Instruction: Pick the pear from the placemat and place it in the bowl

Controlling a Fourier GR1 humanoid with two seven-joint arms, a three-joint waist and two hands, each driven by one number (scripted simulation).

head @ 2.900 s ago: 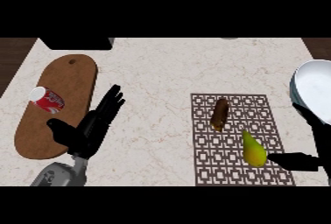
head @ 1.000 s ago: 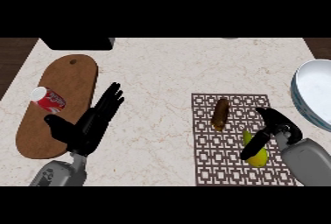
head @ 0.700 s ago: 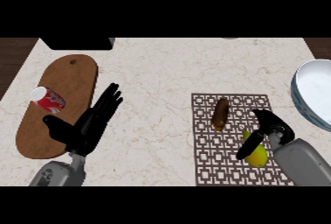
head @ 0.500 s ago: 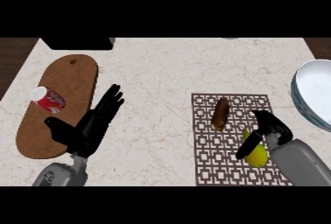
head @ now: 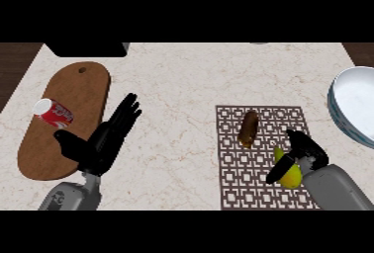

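**A:** What's biggest here?

**B:** The marbled surface (head: 190,74). On its left lies a brown oval board (head: 70,113) that runs from far to near, and at the right edge sits a pale bowl (head: 354,111), partly cut off by the view.

**A:** And in the middle?

**B:** A patterned mat (head: 256,158), right of centre and reaching to the near edge. It is well apart from the board and lies just left of the bowl.

**A:** The arms?

**B:** The left robot hand (head: 102,141) rests over the near right edge of the board, fingers straight and spread, pointing far, holding nothing. The right robot hand (head: 303,155) is over the near right part of the mat, its fingers and thumb still open over the pear (head: 288,173).

**A:** So where is the pear?

**B:** On the mat's near right part, under that hand, not yet grasped. It is not lifted.

**A:** Anything smaller?

**B:** A brown oblong thing (head: 248,128) lies on the far part of the mat, just far-left of the pear. A red can (head: 55,112) lies tipped on the left side of the board.
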